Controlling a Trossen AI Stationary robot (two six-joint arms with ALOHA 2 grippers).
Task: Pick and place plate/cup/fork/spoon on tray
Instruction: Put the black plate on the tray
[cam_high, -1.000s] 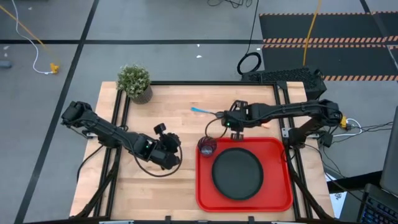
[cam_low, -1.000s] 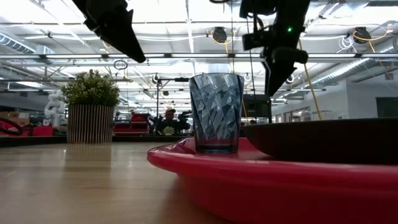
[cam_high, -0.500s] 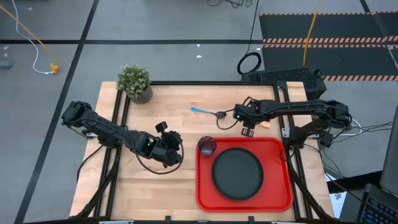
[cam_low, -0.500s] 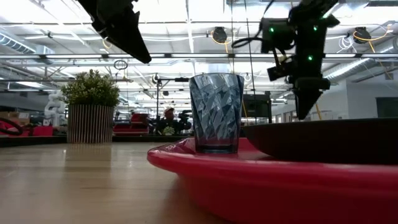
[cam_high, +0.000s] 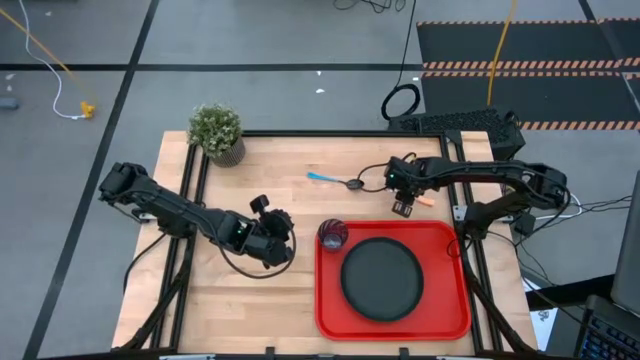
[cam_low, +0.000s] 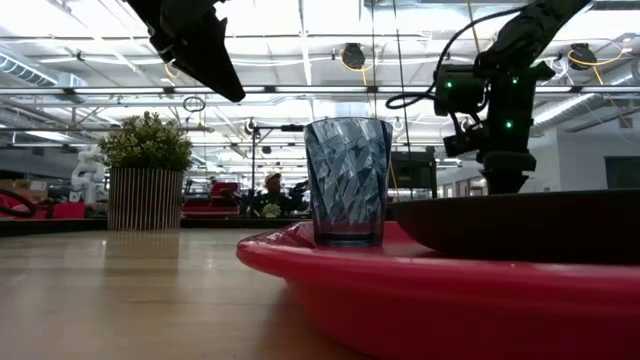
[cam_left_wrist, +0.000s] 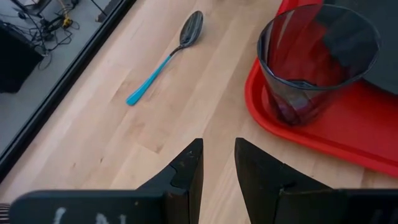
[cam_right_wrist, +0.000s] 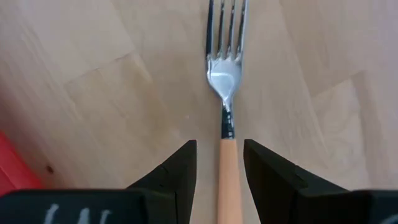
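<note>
The red tray (cam_high: 328, 300) lies at the table's near right. The black plate (cam_high: 382, 278) rests flat in it, and the glass cup (cam_high: 332, 235) stands upright in its far left corner. The blue-handled spoon (cam_high: 335, 181) lies on the wood beyond the tray. The orange-handled fork (cam_right_wrist: 225, 93) lies flat on the wood just past the tray's far rim. My right gripper (cam_right_wrist: 220, 152) is open and low over the fork, one finger on each side of the orange handle (cam_right_wrist: 229, 180). My left gripper (cam_left_wrist: 217, 155) is open by a narrow gap, empty, above the wood left of the cup (cam_left_wrist: 317, 62).
A potted plant (cam_high: 217, 132) stands at the table's far left corner. Bare wood lies left of the tray and around the spoon (cam_left_wrist: 168, 59). The tray's rim (cam_left_wrist: 273, 118) rises close to the left gripper's right side.
My right gripper has gone from above the spoon's bowl toward the table's right edge, turned about, and come down over the fork. The cup, plate, spoon and fork have stayed where they were.
</note>
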